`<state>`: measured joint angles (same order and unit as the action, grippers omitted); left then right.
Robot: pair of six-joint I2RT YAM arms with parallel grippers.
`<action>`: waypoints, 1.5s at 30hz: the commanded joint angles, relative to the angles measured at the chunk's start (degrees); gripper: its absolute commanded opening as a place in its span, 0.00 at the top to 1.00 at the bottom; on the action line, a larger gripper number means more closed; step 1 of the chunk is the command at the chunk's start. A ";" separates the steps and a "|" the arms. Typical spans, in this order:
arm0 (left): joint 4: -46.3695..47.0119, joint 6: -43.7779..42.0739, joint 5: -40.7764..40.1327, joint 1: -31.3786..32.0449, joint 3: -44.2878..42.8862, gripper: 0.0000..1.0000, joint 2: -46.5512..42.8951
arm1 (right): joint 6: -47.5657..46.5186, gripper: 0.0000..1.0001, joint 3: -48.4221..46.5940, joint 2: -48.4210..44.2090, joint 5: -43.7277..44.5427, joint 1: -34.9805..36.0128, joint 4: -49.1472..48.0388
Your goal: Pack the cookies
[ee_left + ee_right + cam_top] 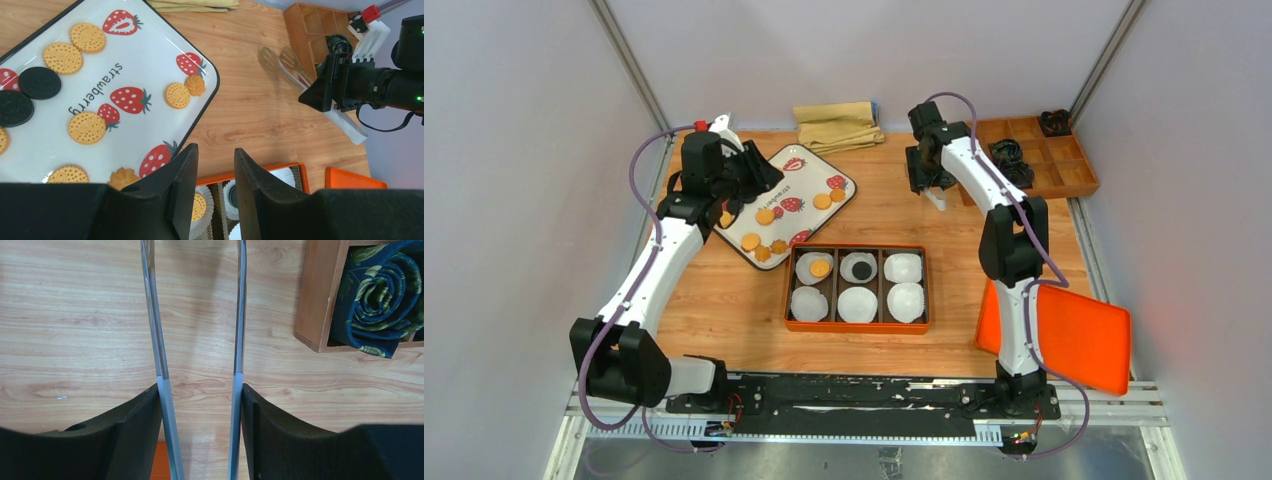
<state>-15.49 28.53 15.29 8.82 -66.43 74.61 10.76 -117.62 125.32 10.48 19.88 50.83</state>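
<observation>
Golden and black cookies [765, 215] lie on a white strawberry-print plate [812, 180]; the left wrist view shows them too, cookies [87, 127] on the plate [145, 65]. My left gripper [759, 178] hovers over the plate, open [215, 150] and holding nothing. An orange box [856, 247] holds paper cups, one with a golden cookie [820, 268] and one with a black cookie [860, 269]. My right gripper [934, 188] is at the back right, holding metal tongs [159, 340], whose two arms press against its fingers. The tongs' tips [287, 62] hang above bare wood.
An orange lid [1074, 335] leans at the right arm's base. A wooden compartment tray [1044, 160] with rolled dark ties [380, 315] stands at the back right, close to the tongs. A folded tan cloth [836, 125] lies at the back.
</observation>
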 commanded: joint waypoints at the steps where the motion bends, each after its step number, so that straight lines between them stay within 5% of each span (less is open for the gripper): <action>1: 1.03 0.16 1.27 0.32 -1.42 0.61 -0.49 | 1.09 0.41 0.88 -2.83 -1.84 1.03 1.62; 23: 0.99 -0.37 0.54 0.32 -0.63 0.61 -1.82 | -1.22 0.42 -0.65 -9.47 0.50 15.30 -4.38; 45: 0.01 -0.86 -0.61 0.32 -0.56 0.61 -2.43 | -2.07 0.45 2.00 -5.76 -8.08 23.88 -7.45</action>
<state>-15.20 28.56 14.87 8.82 -66.43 73.76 8.32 -117.58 119.33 2.72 42.44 43.20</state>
